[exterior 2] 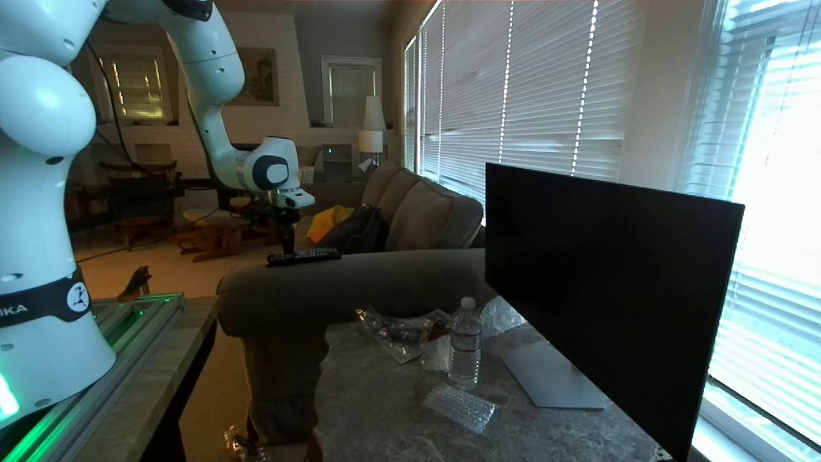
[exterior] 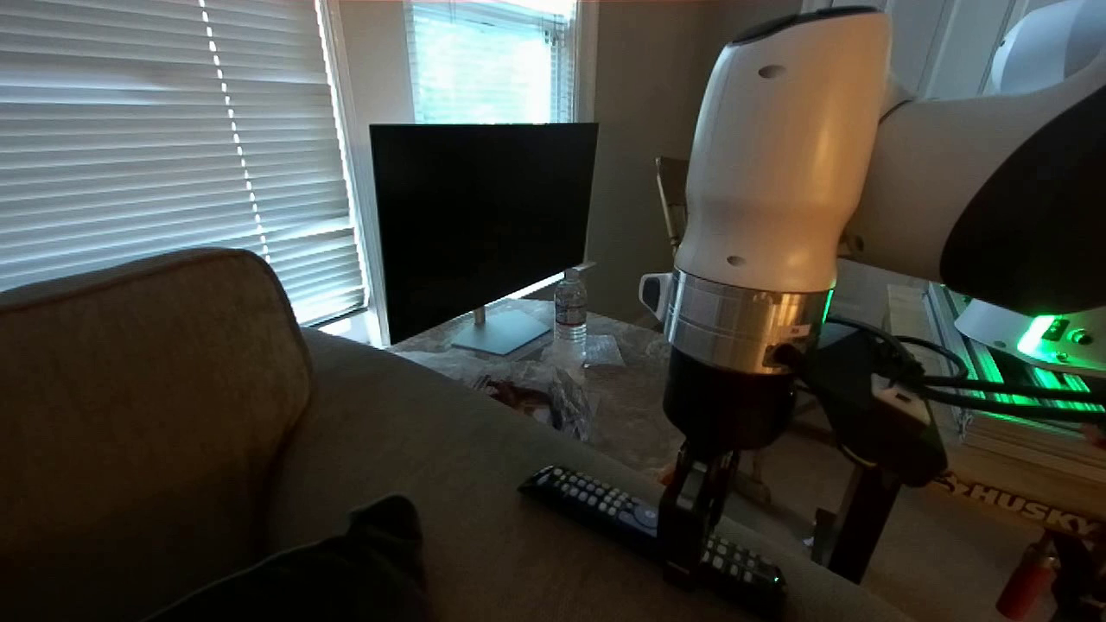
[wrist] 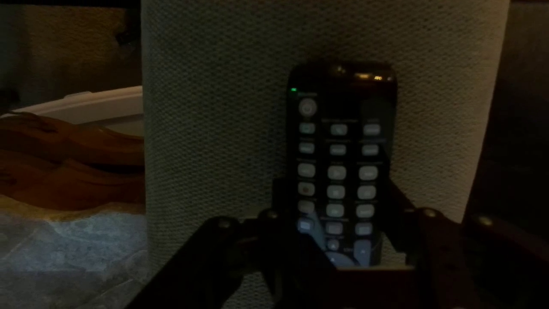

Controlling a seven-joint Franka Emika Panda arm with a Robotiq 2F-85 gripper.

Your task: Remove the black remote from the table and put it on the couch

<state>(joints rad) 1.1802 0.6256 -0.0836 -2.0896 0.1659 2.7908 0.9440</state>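
The black remote with pale grey buttons lies along the top of the near arm of the tan couch. It also shows on the couch arm in an exterior view. My gripper points straight down over it. In the wrist view my gripper has one finger against each long side of the remote, near its middle. The fingers hide part of the remote's lower half. The low table with a marbled top and clear plastic stands beside the couch arm.
A black flat screen on a grey stand and a water bottle stand on the table, with bubble wrap beside them. A dark cushion lies on the couch seat. The robot's bench stands beside the couch.
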